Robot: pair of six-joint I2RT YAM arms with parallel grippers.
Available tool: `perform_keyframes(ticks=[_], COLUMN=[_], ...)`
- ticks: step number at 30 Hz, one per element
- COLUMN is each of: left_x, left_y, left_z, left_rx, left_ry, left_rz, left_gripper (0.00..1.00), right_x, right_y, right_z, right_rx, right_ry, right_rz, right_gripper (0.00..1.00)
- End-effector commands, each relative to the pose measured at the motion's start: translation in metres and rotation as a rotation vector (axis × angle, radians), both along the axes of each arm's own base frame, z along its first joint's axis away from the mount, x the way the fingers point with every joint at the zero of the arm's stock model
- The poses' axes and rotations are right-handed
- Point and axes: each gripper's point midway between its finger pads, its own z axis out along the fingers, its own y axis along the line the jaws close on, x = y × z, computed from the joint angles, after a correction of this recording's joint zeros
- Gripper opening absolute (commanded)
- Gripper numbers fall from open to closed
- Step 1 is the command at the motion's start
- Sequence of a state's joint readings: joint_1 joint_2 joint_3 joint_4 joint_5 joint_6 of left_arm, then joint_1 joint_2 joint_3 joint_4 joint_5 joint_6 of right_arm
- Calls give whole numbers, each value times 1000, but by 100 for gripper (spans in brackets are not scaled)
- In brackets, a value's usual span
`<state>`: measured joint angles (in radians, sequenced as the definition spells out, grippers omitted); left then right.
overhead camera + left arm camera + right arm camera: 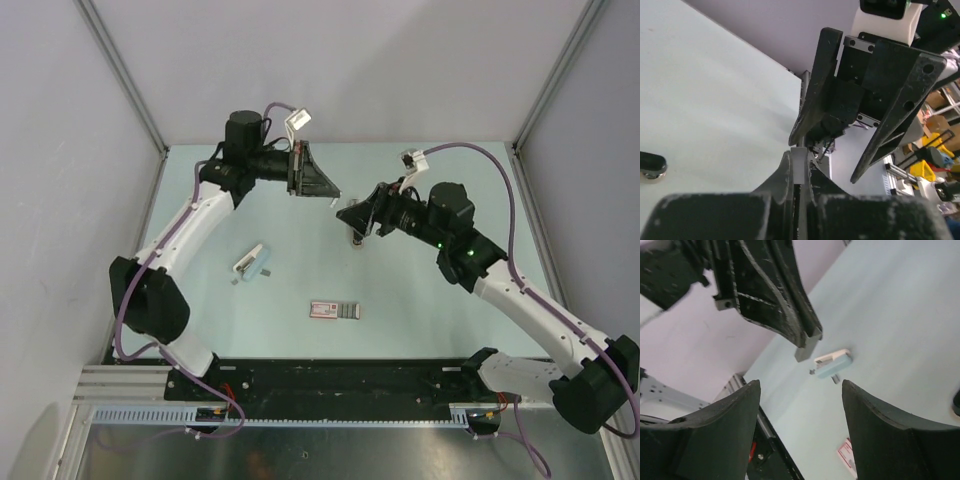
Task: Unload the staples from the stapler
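The pale blue-and-white stapler lies on the table left of centre, away from both grippers; it also shows in the right wrist view. My left gripper is raised at mid-table and shut on a short grey strip that sticks out past its fingertips. The strip also shows in the right wrist view. My right gripper is open and empty, facing the left gripper tip to tip, a small gap apart. Its fingers frame the stapler far below.
A flat red-and-white box with a grey part lies near the front centre, also in the right wrist view. A small black knob stands under the right gripper. Two tiny grey bits lie beside the stapler.
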<state>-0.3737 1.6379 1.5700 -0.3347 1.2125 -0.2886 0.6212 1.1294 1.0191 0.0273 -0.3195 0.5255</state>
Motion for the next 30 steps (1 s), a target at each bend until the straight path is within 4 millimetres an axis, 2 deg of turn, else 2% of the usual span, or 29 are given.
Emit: perform_keyframes(ticks=[1, 6, 13, 23, 30], left_x=[-24, -33, -47, -58, -58], left_y=[-9, -9, -6, -5, -4], left_z=[65, 78, 88, 83, 80], left_rx=[-173, -240, -277, -283, -285], left_ry=[25, 98, 128, 134, 127], left_rz=[-46, -30, -24, -20, -10], left_gripper=[0, 0, 0, 0, 0], right_x=[-12, -16, -16, -22, -27], right_y=[0, 0, 1, 7, 12], right_z=[51, 65, 71, 78, 79], right_rx=[152, 207, 239, 284, 309], right_ry=[-99, -111, -111, -129, -121], right_rz=[50, 79, 90, 144, 182], right_gripper=[71, 71, 66, 53, 45])
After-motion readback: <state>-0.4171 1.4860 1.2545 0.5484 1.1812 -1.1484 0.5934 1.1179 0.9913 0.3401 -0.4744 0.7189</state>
